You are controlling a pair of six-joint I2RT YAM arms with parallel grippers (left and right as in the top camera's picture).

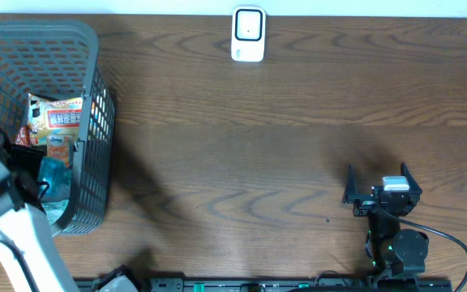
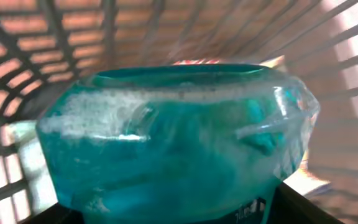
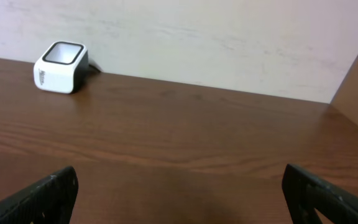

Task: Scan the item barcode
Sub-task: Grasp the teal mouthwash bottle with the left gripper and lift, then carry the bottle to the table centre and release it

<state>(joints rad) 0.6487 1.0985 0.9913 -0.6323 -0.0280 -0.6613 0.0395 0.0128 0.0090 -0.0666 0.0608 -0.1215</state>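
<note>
The item, a teal see-through pack (image 2: 179,143), fills the left wrist view between the dark fingers at the bottom corners. My left gripper (image 1: 40,180) is down inside the grey basket (image 1: 97,97), shut on that teal pack (image 1: 56,173). The white barcode scanner (image 1: 248,34) stands at the table's far edge, well to the right of the basket. It also appears as a scanner (image 3: 61,67) at the upper left of the right wrist view. My right gripper (image 1: 378,182) rests open near the front right, with only bare table between its fingers (image 3: 55,193).
An orange and white snack packet (image 1: 55,118) lies in the basket behind the teal pack. Basket walls (image 2: 36,56) surround the left gripper on all sides. A pale wall (image 3: 229,37) runs behind the table's far edge.
</note>
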